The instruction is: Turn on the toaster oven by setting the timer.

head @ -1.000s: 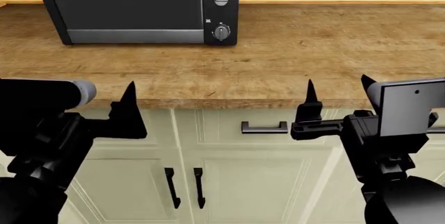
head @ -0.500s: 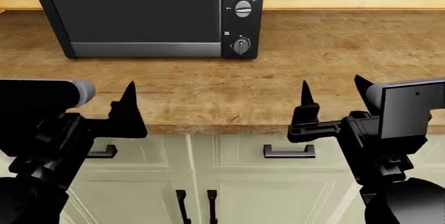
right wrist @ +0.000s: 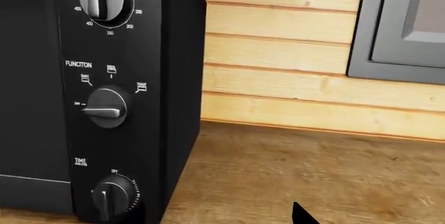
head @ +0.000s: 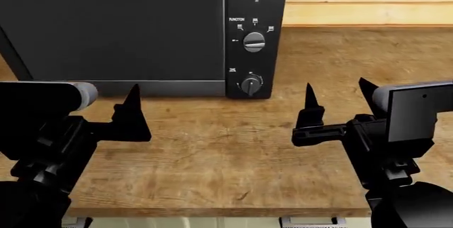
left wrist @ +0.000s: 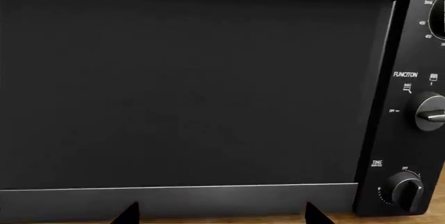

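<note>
Toaster oven [head: 120,32] stands at the far left of the wooden worktop [head: 226,148], its control panel on its right side. Lowest of the three knobs is the timer [head: 251,84], under the small "TIME" label, below the function knob [head: 254,41] — nothing touches it. Both arms hover over the near worktop: the left end effector [head: 131,114] gapes wide, and so does the right end effector [head: 336,101] — holding nothing.
</note>
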Controlling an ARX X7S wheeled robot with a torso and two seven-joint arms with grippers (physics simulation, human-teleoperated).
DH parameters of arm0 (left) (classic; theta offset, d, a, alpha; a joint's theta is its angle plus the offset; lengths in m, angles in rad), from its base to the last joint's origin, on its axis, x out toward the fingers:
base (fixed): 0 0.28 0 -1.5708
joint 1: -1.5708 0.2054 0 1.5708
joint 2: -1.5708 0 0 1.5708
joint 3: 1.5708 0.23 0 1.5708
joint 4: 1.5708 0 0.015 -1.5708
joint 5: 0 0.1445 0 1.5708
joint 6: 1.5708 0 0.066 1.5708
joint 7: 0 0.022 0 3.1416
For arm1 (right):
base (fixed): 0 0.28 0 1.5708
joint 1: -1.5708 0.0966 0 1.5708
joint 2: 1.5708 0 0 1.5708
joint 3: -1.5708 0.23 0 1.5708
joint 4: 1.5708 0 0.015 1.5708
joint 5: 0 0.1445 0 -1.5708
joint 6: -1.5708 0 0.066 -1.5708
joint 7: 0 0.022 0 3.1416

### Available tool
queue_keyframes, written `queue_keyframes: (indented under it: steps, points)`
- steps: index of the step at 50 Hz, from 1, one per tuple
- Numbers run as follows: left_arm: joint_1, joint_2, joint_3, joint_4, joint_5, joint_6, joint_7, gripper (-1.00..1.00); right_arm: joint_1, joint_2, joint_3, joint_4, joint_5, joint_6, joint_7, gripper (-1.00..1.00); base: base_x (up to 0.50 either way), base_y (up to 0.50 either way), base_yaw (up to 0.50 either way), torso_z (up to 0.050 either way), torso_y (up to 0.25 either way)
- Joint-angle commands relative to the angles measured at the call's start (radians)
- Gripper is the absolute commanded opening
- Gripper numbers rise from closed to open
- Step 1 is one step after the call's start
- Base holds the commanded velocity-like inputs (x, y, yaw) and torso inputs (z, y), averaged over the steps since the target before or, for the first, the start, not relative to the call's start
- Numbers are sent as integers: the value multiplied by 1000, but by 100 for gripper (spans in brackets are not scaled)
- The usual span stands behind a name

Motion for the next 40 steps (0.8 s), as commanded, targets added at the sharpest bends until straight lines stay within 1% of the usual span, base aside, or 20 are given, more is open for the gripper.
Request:
queue_keyframes:
  steps: [1, 4, 19, 21, 24, 25, 26, 27, 28, 29, 30, 32, 33, 34, 35, 39, 40]
  points:
    - [4, -6, 9, -4, -6, 15, -5, 100, 0, 3, 4, 3, 14, -1, 6, 100, 500, 0, 0, 0, 0]
    - [4, -8, 13, -6, -5, 19, -6, 100, -8, 10, -10, 10, 1, -19, 25, 100, 500, 0, 0, 0, 0]
    - [12, -14, 20, -9, -21, 34, -15, 100, 2, 14, -5, -4, 17, -1, 44, 100, 0, 0, 0, 0, 1]
    - [7, -17, 10, -6, -53, 27, -35, 100, 11, 12, -1, -16, 24, 24, 49, 100, 0, 0, 0, 0, 0]
    - [3, -38, -14, -1, -114, 13, -72, 100, 45, 6, 14, -52, 48, 105, 56, 100, 0, 0, 0, 0, 0]
    - [-22, -60, -33, -11, -186, 4, -124, 100, 62, 36, -10, -64, 81, 131, 93, 100, 0, 0, 0, 0, 0]
    - [-37, -93, -53, -8, -261, 3, -176, 100, 81, 40, 25, -64, 177, 162, 141, 100, 0, 0, 0, 0, 0]
    - [-47, -105, -55, -13, -293, 4, -202, 100, 84, 53, 42, -63, 250, 173, 189, 100, 0, 0, 0, 0, 0]
    - [-60, -136, -64, -23, -357, 12, -247, 100, 92, 80, 63, -49, 375, 173, 272, 100, 0, 0, 0, 0, 0]
    - [-67, -153, -67, -35, -408, 26, -284, 100, 107, 106, 87, -24, 521, 173, 378, 100, 0, 0, 0, 0, 0]
    - [-73, -192, -71, -40, -490, 51, -341, 100, 134, 143, 122, 54, 671, 173, 528, 100, 0, 0, 0, 0, 0]
    - [-80, -260, -78, -29, -578, 74, -395, 100, 185, 204, 110, 125, 971, 164, 828, 100, 0, 0, 0, 0, 0]
    - [-82, -281, -78, -27, -589, 74, -410, 100, 196, 233, 81, 147, 1121, 139, 951, 100, 0, 0, 0, 0, 0]
    - [-80, -290, -80, -29, -598, 77, -417, 100, 205, 257, 49, 165, 1271, 115, 1022, 100, 0, 0, 0, 0, 0]
    - [-55, -319, -105, -17, -629, 85, -435, 100, 211, 285, 9, 173, 1407, 79, 1099, 100, 0, 0, 0, 0, 0]
    - [-45, -374, -128, -5, -688, 113, -479, 100, 234, 349, -116, 208, 1572, -11, 1257, 100, 0, 0, 0, 0, 0]
    - [-46, -381, -127, -7, -692, 119, -489, 100, 246, 359, -144, 208, 1589, -19, 1283, 100, 0, 0, 0, 0, 0]
